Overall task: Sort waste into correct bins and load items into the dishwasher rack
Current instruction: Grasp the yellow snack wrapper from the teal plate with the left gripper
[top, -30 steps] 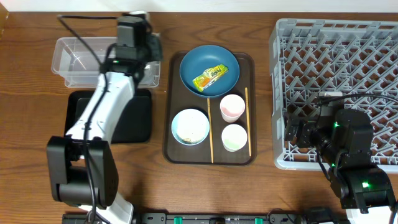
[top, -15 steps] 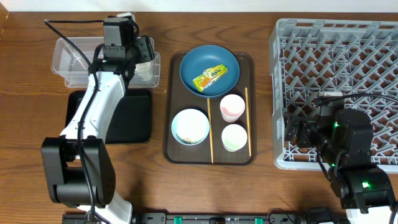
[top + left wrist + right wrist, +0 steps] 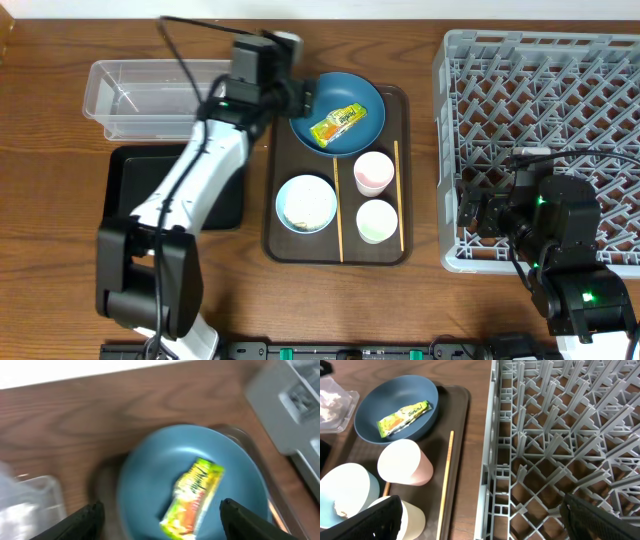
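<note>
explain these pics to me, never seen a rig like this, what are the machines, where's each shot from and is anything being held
These are two robot arms at a wooden table, each ending in a two-finger gripper. The overhead picture comes from a fixed camera looking straight down. The other two come from cameras on each wrist, so the dark shapes at their bottom corners are that arm's own fingers. The left gripper hovers by a dark-blue dish with a snack wrapper lying in it. The right gripper sits by the grey dishwasher rack. Both are open and hold nothing. The dish shares a brown tray with a light-blue bowl, a pink cup, a pale-green cup and two chopsticks. Further left lie a clear tub and a black tray.
</note>
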`<state>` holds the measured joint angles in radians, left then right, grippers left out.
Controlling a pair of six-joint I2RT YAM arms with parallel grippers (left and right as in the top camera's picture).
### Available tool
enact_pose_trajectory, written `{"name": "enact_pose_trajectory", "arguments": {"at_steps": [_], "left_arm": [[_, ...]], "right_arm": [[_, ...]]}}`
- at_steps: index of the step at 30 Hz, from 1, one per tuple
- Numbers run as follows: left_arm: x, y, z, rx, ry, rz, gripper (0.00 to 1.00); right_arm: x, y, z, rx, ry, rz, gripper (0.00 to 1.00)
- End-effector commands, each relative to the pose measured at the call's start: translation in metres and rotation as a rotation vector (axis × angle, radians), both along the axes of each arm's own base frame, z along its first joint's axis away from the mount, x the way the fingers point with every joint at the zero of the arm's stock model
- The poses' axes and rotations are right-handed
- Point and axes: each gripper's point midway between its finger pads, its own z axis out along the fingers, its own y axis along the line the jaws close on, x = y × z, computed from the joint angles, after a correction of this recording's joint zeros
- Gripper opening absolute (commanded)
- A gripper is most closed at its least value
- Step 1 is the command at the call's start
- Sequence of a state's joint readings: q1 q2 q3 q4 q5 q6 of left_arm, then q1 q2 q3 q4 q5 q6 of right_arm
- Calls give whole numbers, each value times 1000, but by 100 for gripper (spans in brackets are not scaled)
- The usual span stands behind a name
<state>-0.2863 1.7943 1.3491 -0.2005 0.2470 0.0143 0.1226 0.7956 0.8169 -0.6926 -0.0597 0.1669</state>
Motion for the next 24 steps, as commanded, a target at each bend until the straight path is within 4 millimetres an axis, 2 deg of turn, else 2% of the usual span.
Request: {"name": "enact_pose_trajectory", "arguments": {"at_steps": [1, 5, 12, 21, 24], "left_arm": [[-1, -14, -29, 34, 43, -58, 77], [-6, -27, -65, 59, 106, -91, 78], [-9, -44, -102, 77, 153, -124, 82], [-15, -43, -147, 108, 233, -124, 82], [-15, -43, -147, 108, 233, -124, 72]], "right_arm": [[0, 2, 8, -11, -18, 16, 99], [-3, 2, 5, -13, -2, 16, 99], [-5, 1, 2, -15, 12, 16, 99], [-6, 1, 0, -16, 20, 16, 99], [-6, 1, 1, -16, 20, 16, 99]]}}
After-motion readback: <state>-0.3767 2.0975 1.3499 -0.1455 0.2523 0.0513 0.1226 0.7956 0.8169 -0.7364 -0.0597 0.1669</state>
